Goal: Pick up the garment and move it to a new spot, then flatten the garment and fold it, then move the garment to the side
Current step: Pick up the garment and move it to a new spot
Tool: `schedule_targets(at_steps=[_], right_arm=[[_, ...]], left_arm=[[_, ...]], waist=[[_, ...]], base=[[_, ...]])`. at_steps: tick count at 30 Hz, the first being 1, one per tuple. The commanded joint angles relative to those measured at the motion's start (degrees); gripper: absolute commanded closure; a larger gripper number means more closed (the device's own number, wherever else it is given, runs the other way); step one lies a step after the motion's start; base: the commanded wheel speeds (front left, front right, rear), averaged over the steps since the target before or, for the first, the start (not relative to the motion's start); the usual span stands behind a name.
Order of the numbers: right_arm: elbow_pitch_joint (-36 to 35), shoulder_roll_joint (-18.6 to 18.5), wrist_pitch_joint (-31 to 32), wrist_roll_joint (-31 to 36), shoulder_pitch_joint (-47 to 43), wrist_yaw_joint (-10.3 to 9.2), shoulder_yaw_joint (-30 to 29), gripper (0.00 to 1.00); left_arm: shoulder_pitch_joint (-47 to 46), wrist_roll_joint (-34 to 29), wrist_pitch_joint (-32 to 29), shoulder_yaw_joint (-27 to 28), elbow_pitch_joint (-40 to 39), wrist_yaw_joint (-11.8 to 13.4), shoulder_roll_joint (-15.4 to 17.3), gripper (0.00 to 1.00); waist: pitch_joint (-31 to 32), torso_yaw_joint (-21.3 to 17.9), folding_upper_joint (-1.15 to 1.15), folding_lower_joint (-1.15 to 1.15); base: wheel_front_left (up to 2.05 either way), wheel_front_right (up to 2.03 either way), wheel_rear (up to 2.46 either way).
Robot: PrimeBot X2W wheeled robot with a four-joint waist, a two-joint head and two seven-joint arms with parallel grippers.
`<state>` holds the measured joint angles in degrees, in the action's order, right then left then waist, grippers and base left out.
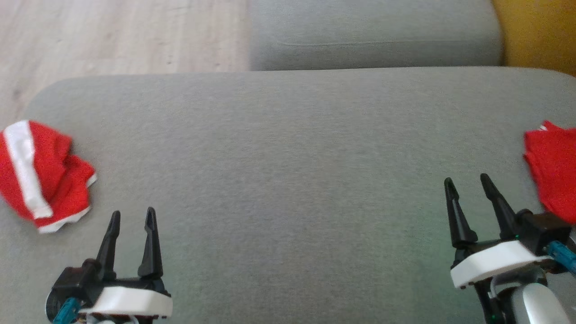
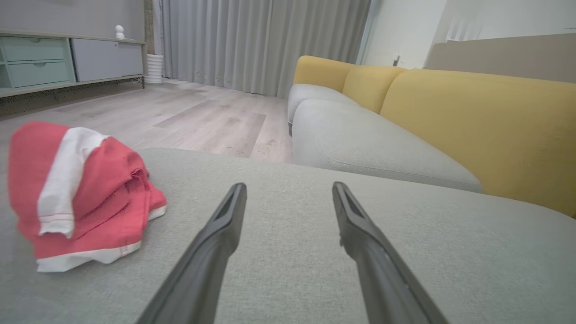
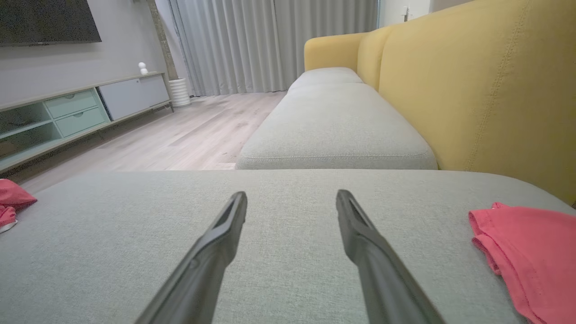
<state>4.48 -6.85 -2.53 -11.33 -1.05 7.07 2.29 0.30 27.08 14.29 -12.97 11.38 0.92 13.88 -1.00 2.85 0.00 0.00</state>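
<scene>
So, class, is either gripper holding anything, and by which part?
Nothing is held. The left gripper and right gripper stand open, apart from the red-and-white garment and the red garment.

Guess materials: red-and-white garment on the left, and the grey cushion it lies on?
Red-and-white garment: soft knit or woven fabric, possibly cotton, matte; it slumps in loose folds, stitched hem on the white trim. Grey seat cushion: upholstery textile over padding, matte, fine heathered weave, rounded edges; fibre unclear.

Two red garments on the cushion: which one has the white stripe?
The bunched garment at the cushion's left end, beside the left gripper. The other garment, by the right gripper, shows no such stripe.
</scene>
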Motion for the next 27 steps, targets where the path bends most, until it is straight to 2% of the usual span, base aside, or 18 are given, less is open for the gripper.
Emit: schedule_targets(at_steps=[1, 9, 15, 27], right_arm=[[-1.9, -0.19, -0.72, 0.42, 1.45, 0.42, 1.59, 0.0], [-0.71, -0.33, -1.06, 0.16, 1.77, 0.42, 3.81, 0.0], [0.3, -0.33, -1.13, -0.33, 2.32, 0.42, 5.71, 0.0], [1.42, -0.17, -1.52, -0.9, 2.4, 0.42, 6.77, 0.0]], left_arm=[[-2.68, -0.65, 0.49, 2.24, -1.34, -0.25, 1.15, 0.0], [-1.95, -0.34, 0.11, 2.33, -1.63, 0.05, 1.78, 0.0], [-1.35, -0.08, -0.08, 2.54, -1.94, 0.41, 2.23, 0.0], [-0.44, 1.49, -0.88, 3.51, -2.96, 1.61, 2.39, 0.0]], waist=[[-0.06, 3.13, 0.0, 0.0], [0.2, 11.53, 0.0, 0.0], [0.42, 15.66, 0.0, 0.0], [1.23, 17.14, 0.0, 0.0]], base=[[0.0, 0.0, 0.0], [0.0, 0.0, 0.0], [0.0, 0.0, 0.0], [0.0, 0.0, 0.0]])
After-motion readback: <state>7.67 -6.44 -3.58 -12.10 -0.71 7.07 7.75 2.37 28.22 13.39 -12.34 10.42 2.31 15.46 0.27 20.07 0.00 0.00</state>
